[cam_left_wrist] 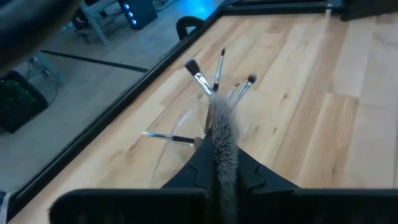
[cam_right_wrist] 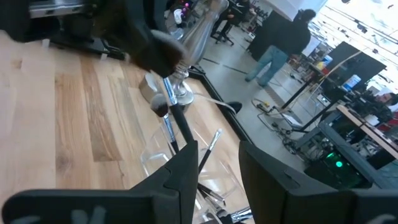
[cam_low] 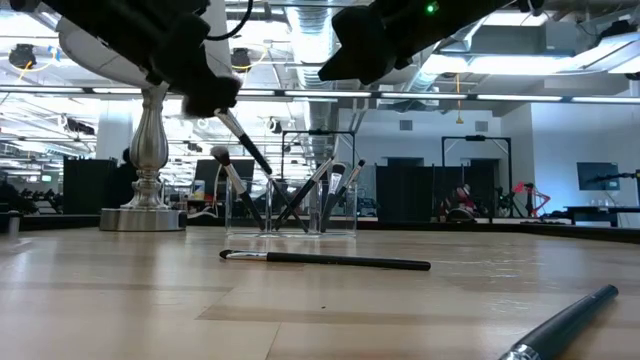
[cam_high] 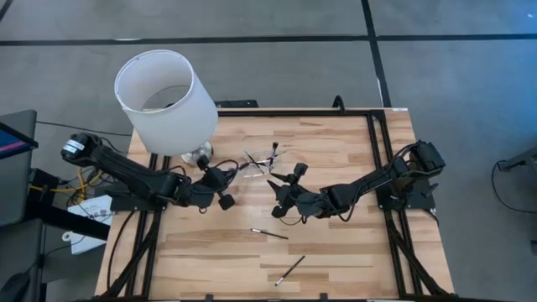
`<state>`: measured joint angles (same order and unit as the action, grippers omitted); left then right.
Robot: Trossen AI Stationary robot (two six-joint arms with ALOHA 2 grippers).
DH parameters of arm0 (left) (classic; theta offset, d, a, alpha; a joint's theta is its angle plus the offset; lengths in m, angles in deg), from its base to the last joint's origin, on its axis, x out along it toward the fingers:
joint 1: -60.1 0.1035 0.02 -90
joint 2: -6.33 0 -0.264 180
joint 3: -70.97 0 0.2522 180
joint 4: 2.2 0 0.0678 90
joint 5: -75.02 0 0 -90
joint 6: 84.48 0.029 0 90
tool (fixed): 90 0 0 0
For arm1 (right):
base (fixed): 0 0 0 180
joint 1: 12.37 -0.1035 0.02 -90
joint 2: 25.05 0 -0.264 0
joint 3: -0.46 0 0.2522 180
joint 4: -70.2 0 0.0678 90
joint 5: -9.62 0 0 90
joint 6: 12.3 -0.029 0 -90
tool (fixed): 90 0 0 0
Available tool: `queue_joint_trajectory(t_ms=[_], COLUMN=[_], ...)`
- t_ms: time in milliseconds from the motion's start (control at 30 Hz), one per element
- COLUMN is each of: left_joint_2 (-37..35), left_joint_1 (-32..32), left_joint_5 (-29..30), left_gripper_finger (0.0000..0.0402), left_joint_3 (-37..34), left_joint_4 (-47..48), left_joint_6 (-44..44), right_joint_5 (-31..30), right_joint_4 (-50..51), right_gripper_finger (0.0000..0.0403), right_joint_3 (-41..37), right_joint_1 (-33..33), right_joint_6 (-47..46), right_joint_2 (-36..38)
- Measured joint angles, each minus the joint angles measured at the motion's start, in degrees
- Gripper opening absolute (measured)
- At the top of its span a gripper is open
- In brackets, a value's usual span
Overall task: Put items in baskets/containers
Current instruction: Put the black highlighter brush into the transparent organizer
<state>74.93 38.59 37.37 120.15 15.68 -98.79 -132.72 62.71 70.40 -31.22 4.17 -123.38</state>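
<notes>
While several brushes (cam_low: 300, 200) stand in the holder (cam_low: 290, 212), the job is partly done.
Left tool (cam_high: 220, 180) grips a brush (cam_low: 245, 145) above it; right tool (cam_high: 285, 195) hangs open; two brushes (cam_high: 268, 233) lie near on the desk (cam_high: 336, 243).

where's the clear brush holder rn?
High view: the clear holder sits at the table's far centre, between the left gripper and right gripper, right of the lamp base.

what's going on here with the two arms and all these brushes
The robot is loading makeup brushes into a clear holder near the table's far edge. The left gripper holds a brush tilted above the holder, which already has several in it. The right gripper hovers open beside the holder. Two loose brushes lie on the table nearer the front. A big white lampshade stands behind the left arm.
</notes>
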Motion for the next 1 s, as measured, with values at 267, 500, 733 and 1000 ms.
queue_joint_trajectory(t_ms=[267,500,733,1000], left_joint_2=[-4.2,0.8,5.4,5.8], left_joint_1=[-0.2,1.4,4.3,6.8], left_joint_5=[-3.4,-3.5,-5.0,-5.9], left_gripper_finger=[0.0011,0.0011,0.0023,0.0071], left_joint_3=[4.0,4.0,4.0,3.9], left_joint_4=[9.9,11.5,11.3,11.1], left_joint_6=[-4.3,-5.2,-5.5,-5.4], right_joint_5=[0.1,0.2,4.5,18.0], right_joint_4=[0.3,0.2,0.2,0.3], right_gripper_finger=[0.0109,0.0109,0.0109,0.0113], right_joint_3=[0.0,0.0,0.0,0.0], right_joint_1=[0.0,0.0,0.1,2.2], right_joint_6=[0.0,0.0,-0.1,-7.6], right_joint_2=[0.0,0.0,0.0,0.0])
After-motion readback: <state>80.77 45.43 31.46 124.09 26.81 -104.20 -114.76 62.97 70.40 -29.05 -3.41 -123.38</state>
